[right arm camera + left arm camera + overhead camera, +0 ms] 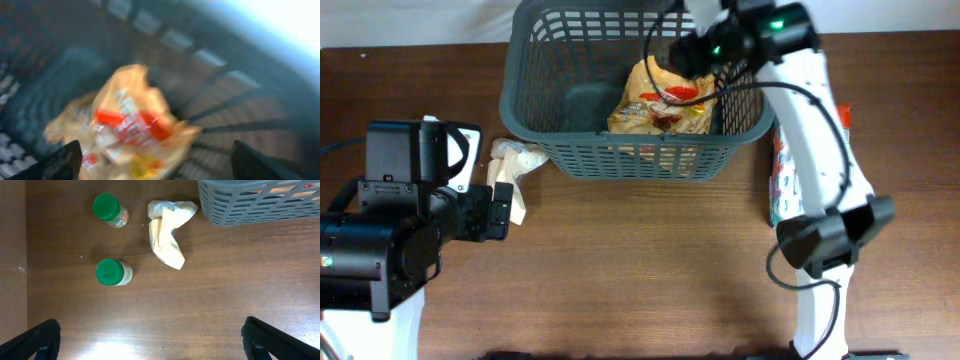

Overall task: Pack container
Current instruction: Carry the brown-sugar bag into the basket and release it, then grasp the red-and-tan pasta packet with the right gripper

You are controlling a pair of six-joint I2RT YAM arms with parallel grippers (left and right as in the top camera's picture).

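Black fingertips of the left gripper (157,340) sit wide apart at the bottom corners of the left wrist view, released and empty over the brown table (210,295). Fingers of the right gripper (167,162) are also spread open, above the right half of the basket (630,155), over an orange and red snack bag (660,100) lying inside. The bag's printing is too blurred to read. At upper centre of the overhead frame, the basket is dark grey plastic with rounded corners, slotted sides and a solid rim. Left of it lie a crumpled pale wrapper (167,235), a green-lidded jar (107,207) and a second jar (112,272).
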